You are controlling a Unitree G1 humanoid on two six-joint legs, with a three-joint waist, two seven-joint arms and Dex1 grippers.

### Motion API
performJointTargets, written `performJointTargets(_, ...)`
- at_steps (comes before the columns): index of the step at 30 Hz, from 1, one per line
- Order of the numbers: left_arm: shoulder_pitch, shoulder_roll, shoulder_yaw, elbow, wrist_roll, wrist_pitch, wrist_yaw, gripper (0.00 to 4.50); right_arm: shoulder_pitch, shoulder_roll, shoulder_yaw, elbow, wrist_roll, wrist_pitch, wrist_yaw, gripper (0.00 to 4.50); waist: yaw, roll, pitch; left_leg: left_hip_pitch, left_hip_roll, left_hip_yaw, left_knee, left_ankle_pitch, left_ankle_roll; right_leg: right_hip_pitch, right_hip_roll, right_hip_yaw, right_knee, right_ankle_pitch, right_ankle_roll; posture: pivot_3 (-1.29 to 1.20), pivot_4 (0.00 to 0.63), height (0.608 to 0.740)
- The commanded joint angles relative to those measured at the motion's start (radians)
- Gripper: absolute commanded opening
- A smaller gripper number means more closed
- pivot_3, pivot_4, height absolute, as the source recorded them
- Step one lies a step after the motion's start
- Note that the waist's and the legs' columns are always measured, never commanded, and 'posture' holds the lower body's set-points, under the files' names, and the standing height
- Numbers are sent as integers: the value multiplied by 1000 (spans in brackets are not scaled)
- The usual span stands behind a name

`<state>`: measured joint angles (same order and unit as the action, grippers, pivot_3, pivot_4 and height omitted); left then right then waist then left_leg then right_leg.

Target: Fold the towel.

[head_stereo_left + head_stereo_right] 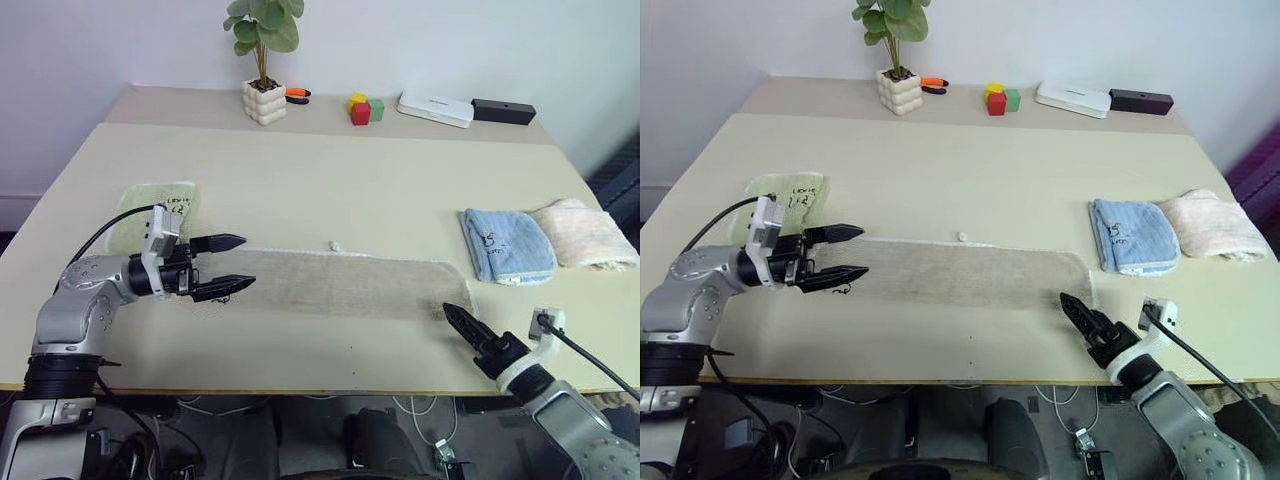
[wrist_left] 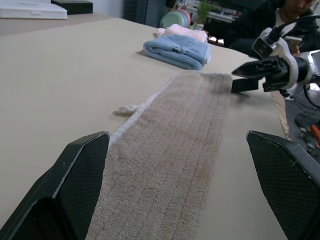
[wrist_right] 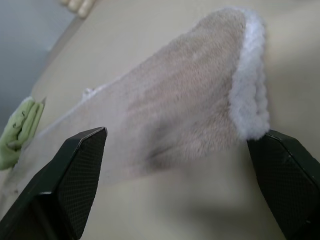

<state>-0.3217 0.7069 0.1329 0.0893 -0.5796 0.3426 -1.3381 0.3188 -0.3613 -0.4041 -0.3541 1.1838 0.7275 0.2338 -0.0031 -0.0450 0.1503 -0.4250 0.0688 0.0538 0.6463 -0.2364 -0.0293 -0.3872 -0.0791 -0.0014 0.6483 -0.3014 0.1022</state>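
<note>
The towel [image 1: 335,282] is lying flat as one long, narrow beige strip across the near part of the table [image 1: 330,180], stretching from my left gripper [image 1: 228,264] to my right gripper [image 1: 458,318]. Judging by its width and the white edging along the far side with the small loop [image 1: 334,246] sticking out, I take it to be already doubled once lengthwise; the crosswise folds, bringing one short end over to the other, look like the work left to do.

My left gripper is hovering level just over the towel's left end, its two black fingers spread wide with nothing between them, pointing along the strip toward my other arm. My right gripper is sitting low at the near right corner of the towel, just beside the rounded white-edged end, its fingers also parted and empty. In the right wrist view that end [image 3: 247,80] is lying ahead of my fingers, not yet between them, so I am gripping nothing on either side.

Beyond my left gripper a folded pale green towel [image 1: 155,212] is resting on the table. Beyond my right gripper, just clear of the strip, a folded light blue towel [image 1: 505,245] and a pale pink one [image 1: 585,232] are lying side by side.
</note>
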Motion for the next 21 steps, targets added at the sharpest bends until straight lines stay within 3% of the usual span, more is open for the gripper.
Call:
performJointTargets(1, 2, 7, 25, -45, -21, 4, 9, 4500, -22, 22, 14, 70, -8, 21, -24, 3559, -6, -1, -1, 0, 0, 0, 0, 0, 0, 0, 0, 0, 0, 0, 0, 0, 150, 740)
performJointTargets(8, 18, 5, 31, -63, -30, 11, 23, 4500, -54, 23, 15, 94, -59, 7, -29, 124, -13, -2, -2, 0, 0, 0, -2, 0, 0, -1, 0, 0, 0, 0, 0, 0, 150, 740)
performJointTargets(13, 21, 3, 28, -64, -33, 9, 30, 4500, -87, 0, -7, 114, -75, 8, -26, 19, -8, -3, -3, 0, -1, 0, 0, 0, 0, 1, -3, 0, -1, 0, 0, 0, 150, 740)
performJointTargets(18, 16, -3, 27, -57, -33, 4, 37, 4500, -84, -84, 44, 72, -175, -13, 100, 19, -7, -1, -2, 0, -2, 1, 1, 0, 0, 1, -5, 1, -2, 0, 0, 0, 150, 740)
performJointTargets(21, 15, -5, 29, -52, -32, 1, 40, 4500, -118, -124, 19, 42, -157, -5, 139, 19, -8, 7, 3, 0, -2, 1, 1, 0, 0, 1, -5, 1, -2, 0, 0, 0, 150, 740)
